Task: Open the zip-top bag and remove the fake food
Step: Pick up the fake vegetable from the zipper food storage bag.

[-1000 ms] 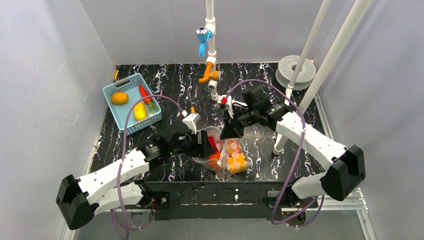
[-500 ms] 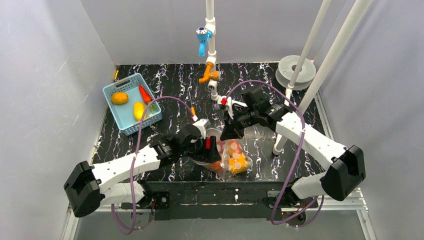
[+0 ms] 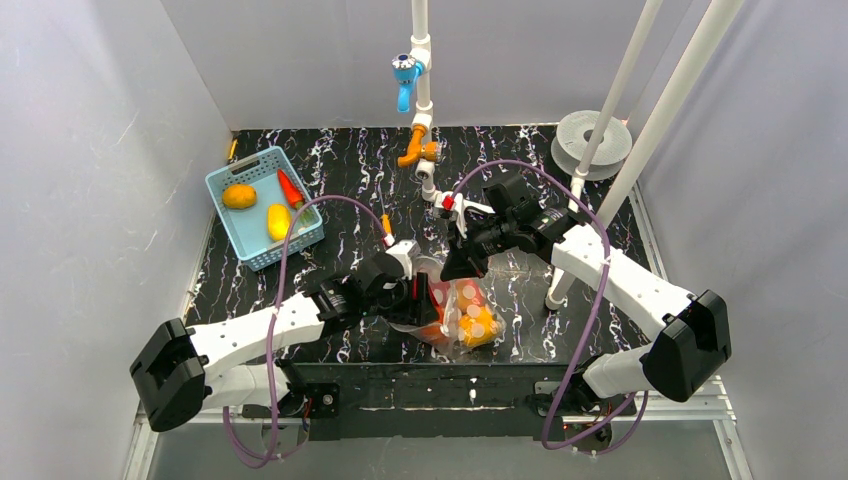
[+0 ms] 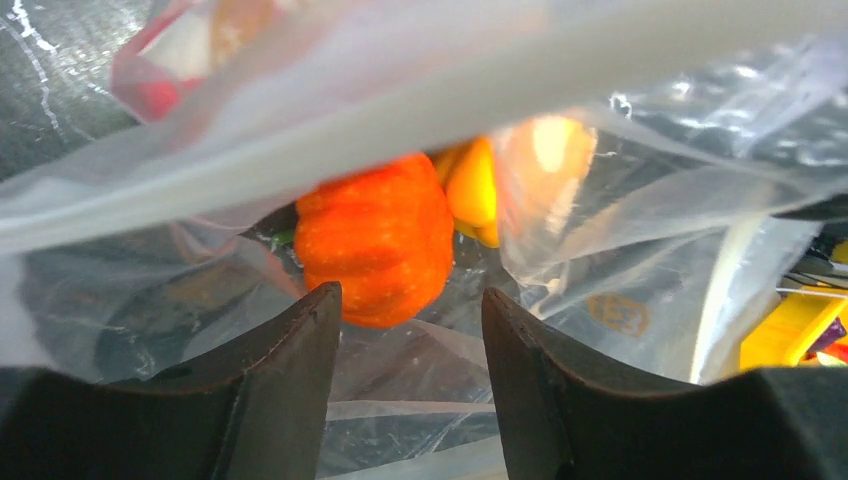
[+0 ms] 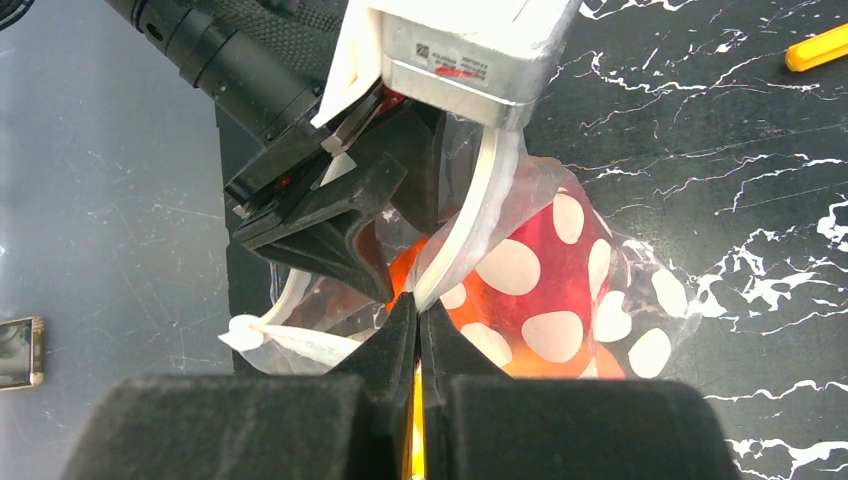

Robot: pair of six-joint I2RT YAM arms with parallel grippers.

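Observation:
The zip-top bag (image 3: 462, 312), clear with white polka dots, lies at the table's near middle. My right gripper (image 3: 447, 268) is shut on its upper rim and holds the mouth up, which shows in the right wrist view (image 5: 418, 305). My left gripper (image 3: 425, 298) is open, with its fingers inside the bag's mouth. In the left wrist view a ridged red-orange piece (image 4: 375, 240) lies just beyond the open left gripper (image 4: 412, 300), with a yellow piece (image 4: 472, 185) behind it. A round orange piece (image 3: 238, 196), a yellow piece (image 3: 279, 221) and a carrot (image 3: 290, 187) lie in the blue basket (image 3: 240, 163).
The basket stands at the far left. A white pipe with a blue valve (image 3: 405, 70) and an orange fitting (image 3: 418, 150) rises at the back middle. Two white poles and a grey spool (image 3: 590, 140) stand at the right. An orange-yellow handle (image 5: 815, 47) lies on the table.
My left gripper has moved down into the bag's mouth. My right gripper has stayed shut on the rim.

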